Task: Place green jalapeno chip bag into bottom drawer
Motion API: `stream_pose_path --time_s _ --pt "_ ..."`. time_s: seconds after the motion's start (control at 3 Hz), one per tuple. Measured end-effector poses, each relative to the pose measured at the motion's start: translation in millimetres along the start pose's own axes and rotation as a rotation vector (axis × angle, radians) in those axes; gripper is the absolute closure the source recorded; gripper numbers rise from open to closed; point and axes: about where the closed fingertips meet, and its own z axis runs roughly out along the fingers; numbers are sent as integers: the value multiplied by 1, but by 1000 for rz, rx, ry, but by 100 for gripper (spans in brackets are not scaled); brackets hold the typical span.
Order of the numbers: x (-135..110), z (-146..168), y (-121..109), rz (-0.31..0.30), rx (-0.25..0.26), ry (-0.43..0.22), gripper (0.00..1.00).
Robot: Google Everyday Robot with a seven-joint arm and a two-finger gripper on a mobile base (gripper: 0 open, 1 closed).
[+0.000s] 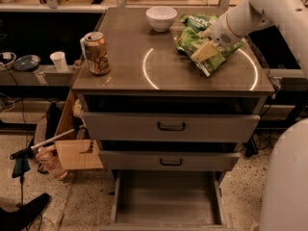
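**Station status: bag on cabinet top, bottom drawer open**

1. Far left, beyond the cabinet: a white cup (58, 60) stands on a low shelf. A cardboard box (72, 146) sits on the floor against the cabinet's left side.
2. Cabinet top (125, 42), left portion: a drinks can (97, 53) stands upright near the left edge.
3. Cabinet top, rear centre: a white bowl (161, 17) stands upright, well apart from the can.
4. Cabinet top, right portion: the green jalapeno chip bag (217, 62) lies flat on the surface.
5. The gripper (204, 51) is lowered onto the green jalapeno chip bag, with the white arm (262, 6) reaching in from the upper right. Grip condition: cannot be determined.
6. Cabinet front: the top drawer (171, 127) and middle drawer (168, 161), each with a black handle, project slightly. The bottom drawer (166, 203) is pulled out fully, its grey tray exposed.
7. Lower right: the robot's white body (286, 177) stands beside the cabinet.
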Motion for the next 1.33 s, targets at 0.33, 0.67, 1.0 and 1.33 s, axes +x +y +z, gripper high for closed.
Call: stream_pose_path --time_s 0.33,0.67,1.0,1.33 --pt "0 0 0 0 0 0 69" --pt "0 0 0 0 0 0 93" --pt "0 0 0 0 0 0 100" --pt "0 0 0 0 0 0 100"
